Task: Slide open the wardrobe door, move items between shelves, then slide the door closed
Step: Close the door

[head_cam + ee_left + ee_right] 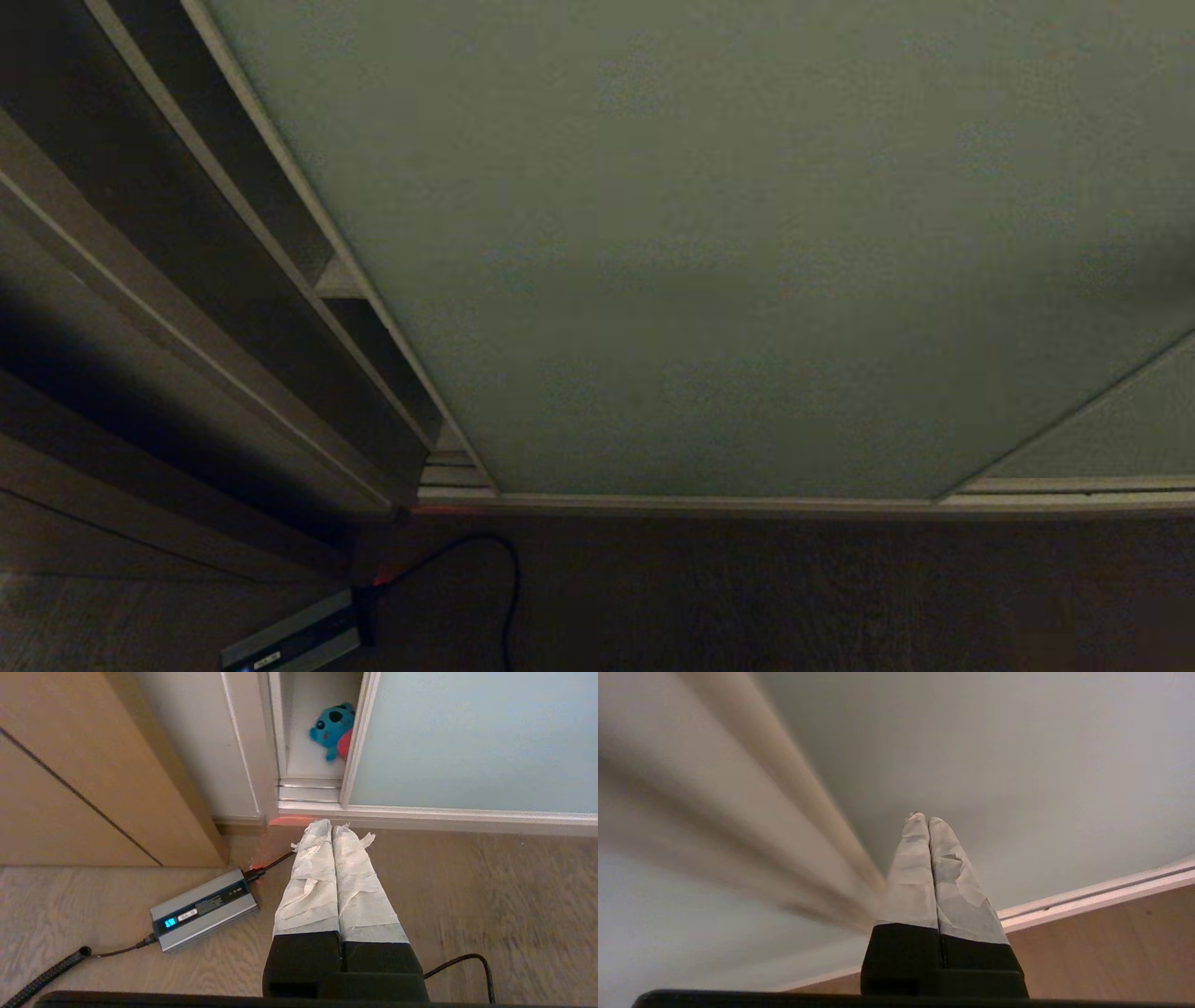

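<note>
The sliding wardrobe door stands almost shut, a narrow gap at its left edge. In that gap the teal monster sits on the bottom shelf. The left gripper, fingers pressed together and empty, hangs over the floor near a grey box. The right gripper, likewise pinched closed, points at what seems to be the door panel.

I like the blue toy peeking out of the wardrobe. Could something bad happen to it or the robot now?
The teal monster sits right beside the sliding wardrobe door edge, so the moving door might pinch it. The right gripper, shut and empty, could slip off the smooth panel. The black cable on the floor could snag the wheels.
</note>
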Motion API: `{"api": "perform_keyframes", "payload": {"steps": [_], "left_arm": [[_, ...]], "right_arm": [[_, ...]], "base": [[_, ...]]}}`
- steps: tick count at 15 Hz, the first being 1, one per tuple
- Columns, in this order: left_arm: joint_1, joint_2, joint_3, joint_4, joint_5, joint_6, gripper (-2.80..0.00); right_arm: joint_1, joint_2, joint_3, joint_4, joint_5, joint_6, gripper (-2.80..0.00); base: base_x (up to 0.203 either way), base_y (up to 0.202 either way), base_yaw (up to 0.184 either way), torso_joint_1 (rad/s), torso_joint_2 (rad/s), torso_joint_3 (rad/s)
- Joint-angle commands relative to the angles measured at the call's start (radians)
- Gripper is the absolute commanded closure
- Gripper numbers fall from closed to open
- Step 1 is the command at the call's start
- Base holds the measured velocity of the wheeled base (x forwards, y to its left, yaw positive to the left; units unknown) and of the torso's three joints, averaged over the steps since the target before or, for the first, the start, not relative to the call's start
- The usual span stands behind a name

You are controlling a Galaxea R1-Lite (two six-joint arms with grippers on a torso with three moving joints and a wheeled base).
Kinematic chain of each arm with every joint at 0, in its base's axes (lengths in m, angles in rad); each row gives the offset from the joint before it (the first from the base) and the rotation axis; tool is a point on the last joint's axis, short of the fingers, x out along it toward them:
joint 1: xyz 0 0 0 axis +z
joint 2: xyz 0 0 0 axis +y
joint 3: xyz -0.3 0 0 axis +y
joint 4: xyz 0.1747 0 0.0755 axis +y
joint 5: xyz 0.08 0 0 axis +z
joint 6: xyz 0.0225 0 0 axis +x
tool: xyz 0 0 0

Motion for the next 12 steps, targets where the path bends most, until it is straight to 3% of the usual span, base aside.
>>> {"api": "perform_keyframes", "payload": {"steps": [1,12], "left_arm": [[0.0,-0.002,0.0,0.0,0.0,-0.001,0.0],[0.0,-0.002,0.0,0.0,0.0,-0.001,0.0]], "right_arm": [[0.018,-0.057,0.048,-0.001,0.003,-0.002,0.0],[0.126,-0.179,0.145,0.006,0.016,0.003,0.0]], "base": [[0.0,0.0,0.0,0.0,0.0,0.0],[0.0,0.0,0.0,0.0,0.0,0.0]]}}
